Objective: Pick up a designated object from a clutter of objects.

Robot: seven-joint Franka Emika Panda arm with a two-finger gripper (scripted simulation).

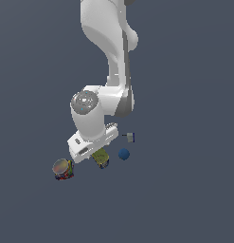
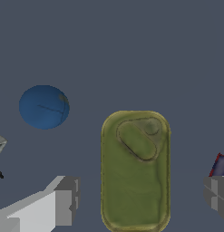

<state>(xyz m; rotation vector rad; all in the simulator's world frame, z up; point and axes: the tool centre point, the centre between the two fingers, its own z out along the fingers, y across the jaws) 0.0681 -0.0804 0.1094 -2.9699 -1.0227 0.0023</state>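
Spread gripper (image 2: 138, 199) straddling the olive-green-topped, rounded box-like can (image 2: 135, 170) from above.

In the wrist view the two grey fingertips (image 2: 63, 201) stand apart on either side of the can, across its short width, so its long axis runs crosswise to the closing line; neither pad touches it yet. In the exterior view the can (image 1: 101, 157) sits just under the white hand. The dark blue ball (image 2: 44, 107) lies beside it, clear of the fingers; the round multicoloured can (image 1: 63, 169) and small grey-white block (image 1: 130, 137) stand farther off. Nothing seems to block a straight descent.

Simulated test scene, featureless slate-grey floor (image 1: 194, 199), flat rendered shading
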